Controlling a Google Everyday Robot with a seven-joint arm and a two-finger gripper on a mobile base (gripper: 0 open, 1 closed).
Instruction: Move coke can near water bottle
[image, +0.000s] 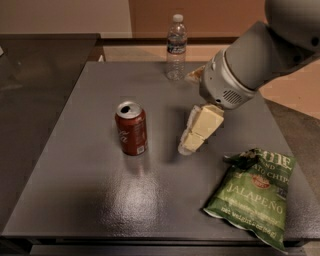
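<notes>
Gripper (193, 141): hung low over the grey table (90, 200), right of centre, cream-coloured tip angled down and to the left. Fully open (though overlapped on itself from this angle). Touched neither can nor bag as far as could be seen. Mounted on a bulky pale-grey arm (250, 65), entering from the upper right corner. Coke can (131, 129): stood upright on the table, left of the gripper and apart from it, with bare tabletop between. Red body, white script, silver top with the dark opening showing. Threw a faint reflection on the sheen of the surface just in front. Water bottle (176, 47): stood upright near the far edge of the table. Clear, white cap, dark label band near the top. Well apart from the can, farther back and to the right of it, nearer the arm's wrist than the can. Green chip bag (252, 197), marked JALAPEÑO: lay flat toward the near right corner, below and right of the gripper.
</notes>
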